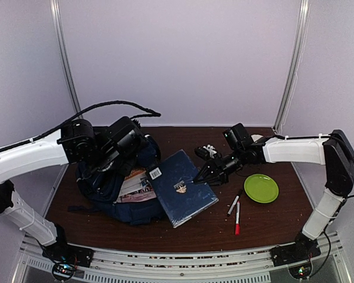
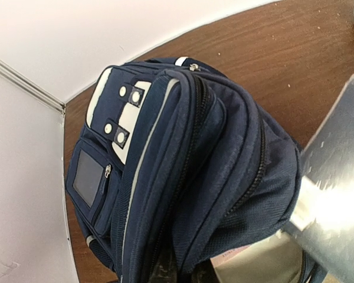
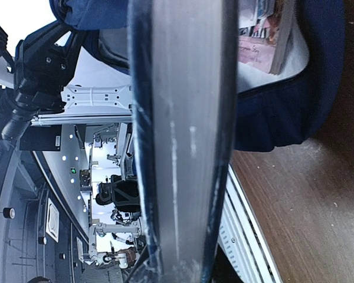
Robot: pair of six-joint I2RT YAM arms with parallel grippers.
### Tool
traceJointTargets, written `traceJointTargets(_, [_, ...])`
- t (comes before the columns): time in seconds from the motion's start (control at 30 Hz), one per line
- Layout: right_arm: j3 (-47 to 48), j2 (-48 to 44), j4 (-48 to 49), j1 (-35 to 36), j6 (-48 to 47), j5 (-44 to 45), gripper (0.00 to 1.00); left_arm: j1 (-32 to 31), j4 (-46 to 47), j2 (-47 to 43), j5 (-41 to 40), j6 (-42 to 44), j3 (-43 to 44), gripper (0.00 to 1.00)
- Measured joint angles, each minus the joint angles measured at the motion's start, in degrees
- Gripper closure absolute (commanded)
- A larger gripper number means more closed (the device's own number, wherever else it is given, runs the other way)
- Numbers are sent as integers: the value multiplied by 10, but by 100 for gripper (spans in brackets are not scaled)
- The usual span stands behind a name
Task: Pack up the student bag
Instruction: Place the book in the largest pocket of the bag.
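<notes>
Student bag [image 1: 100, 190] open at 9 o'clock on bench [image 1: 271, 221], magazines [image 1: 133, 187] inside. Right claw [image 1: 199, 178] clamped on blue book [image 1: 186, 191] at bag mouth; left claw [image 1: 119, 154], grip unclear. Not yet packed: 2 pens [image 1: 233, 206] at 4 o'clock.

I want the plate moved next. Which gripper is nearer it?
Right. The right gripper holds the book's edge, just left of the plate in the top view; the left gripper is at the bag, farther left beyond the book.

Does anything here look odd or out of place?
The book lies askew, one corner in the bag, most of it outside, with the right gripper pinching its edge. Two pens lie loose beside a plate.
</notes>
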Motion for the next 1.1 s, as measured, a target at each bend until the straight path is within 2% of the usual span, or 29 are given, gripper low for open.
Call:
traceJointTargets(0.2, [-3,21,112,41,109,-24,100,3,37,-13,-3,5,-12,100])
traceJointTargets(0.43, [52,102,193,67,219,-21,100,3,69,-37,9,30,-30,100])
traceJointTargets(0.5, [57,122,261,68,289,-17,100,2,79,-43,11,39,-34,100])
traceJointTargets(0.67, [98,222,537,75,536,-11,100,-3,106,-52,23,63,-51,100])
traceJointTargets(0.73, [116,249,589,80,585,-7,100,-7,113,-51,26,72,-52,100])
traceJointTargets(0.93, [177,316,660,92,663,-7,100,-28,114,-51,24,101,-52,100])
traceJointTargets(1.1, [208,341,611,92,637,1,100,-39,115,-52,22,115,-52,100])
